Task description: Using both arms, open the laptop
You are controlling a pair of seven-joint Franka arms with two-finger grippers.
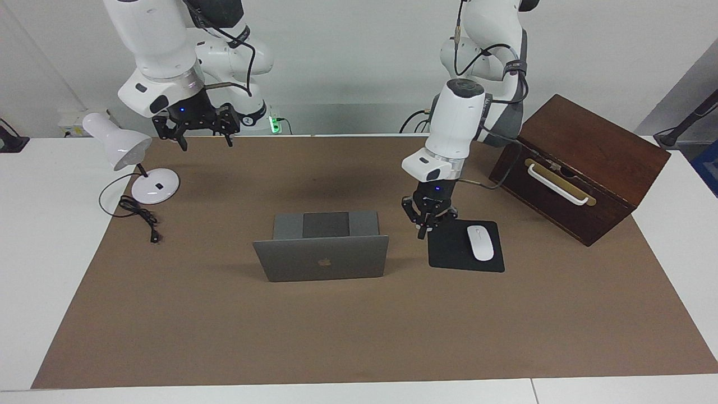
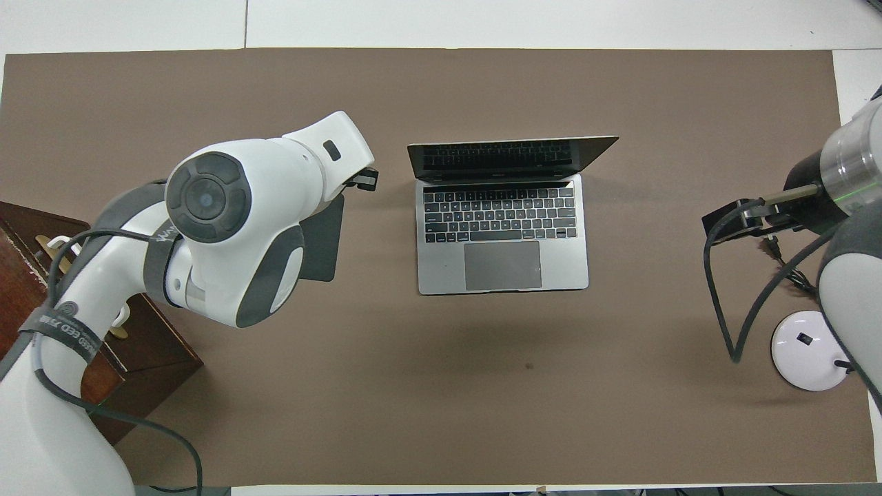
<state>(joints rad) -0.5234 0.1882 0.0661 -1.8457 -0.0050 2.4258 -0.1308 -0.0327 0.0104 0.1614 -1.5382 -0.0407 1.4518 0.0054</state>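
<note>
The silver-grey laptop (image 1: 321, 261) stands open in the middle of the brown mat, lid upright with its apple logo facing away from the robots. Its keyboard deck and trackpad (image 2: 503, 265) show in the overhead view. My left gripper (image 1: 423, 231) hangs shut and holding nothing, well above the mat between the laptop and the black mouse pad (image 1: 457, 255), apart from the laptop. In the overhead view the left arm hides most of it. My right gripper (image 1: 206, 143) waits open, raised over the mat's edge beside the lamp.
A white mouse (image 1: 481, 242) lies on the mouse pad. A dark wooden box (image 1: 578, 168) with a white handle stands at the left arm's end. A white desk lamp (image 1: 120, 147), its base (image 2: 806, 341) and its black cable (image 1: 140, 216) sit at the right arm's end.
</note>
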